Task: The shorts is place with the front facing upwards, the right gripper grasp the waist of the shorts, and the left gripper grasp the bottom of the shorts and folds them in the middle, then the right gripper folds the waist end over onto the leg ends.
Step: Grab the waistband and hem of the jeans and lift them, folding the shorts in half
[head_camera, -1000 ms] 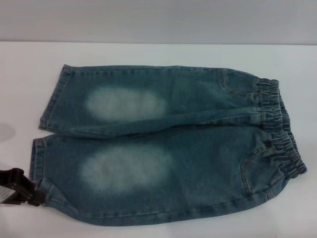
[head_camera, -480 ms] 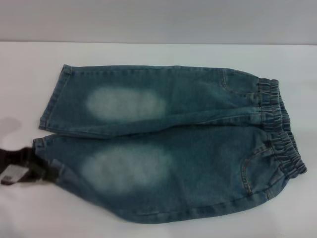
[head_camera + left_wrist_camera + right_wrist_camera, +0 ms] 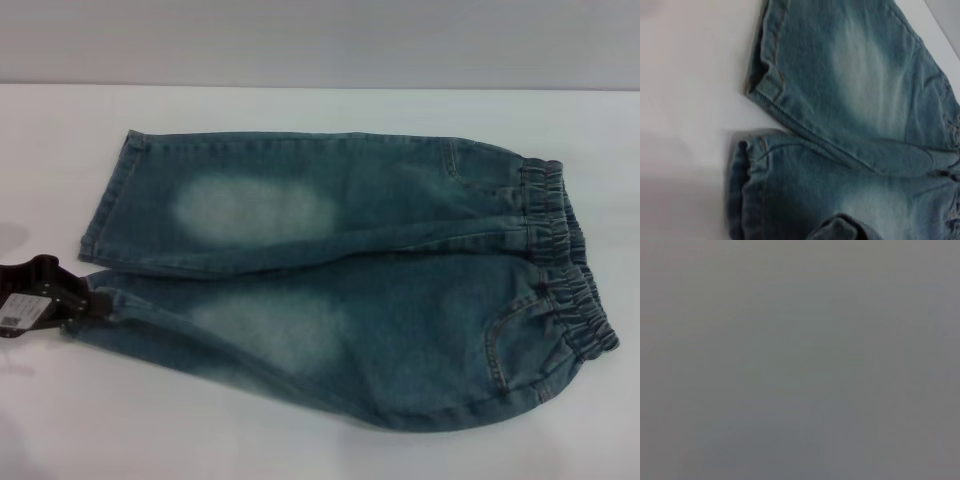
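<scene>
Head view: the shorts [image 3: 350, 280] lie flat on the white counter [image 3: 300, 440], waist end [image 3: 565, 270] at 3 o'clock. The left claw [image 3: 85, 303], at 9 o'clock, is clamped on the near leg's hem, bunching it. Left wrist view: both leg ends [image 3: 760, 125] visible. Right wrist view: featureless grey; right claw unseen.

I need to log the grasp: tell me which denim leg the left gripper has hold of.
The near leg: the left gripper pinches its hem, bunched and lifted. The far leg lies flat, untouched.

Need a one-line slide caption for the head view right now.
Left hand grips the near leg hem of the shorts, lifting it.
</scene>
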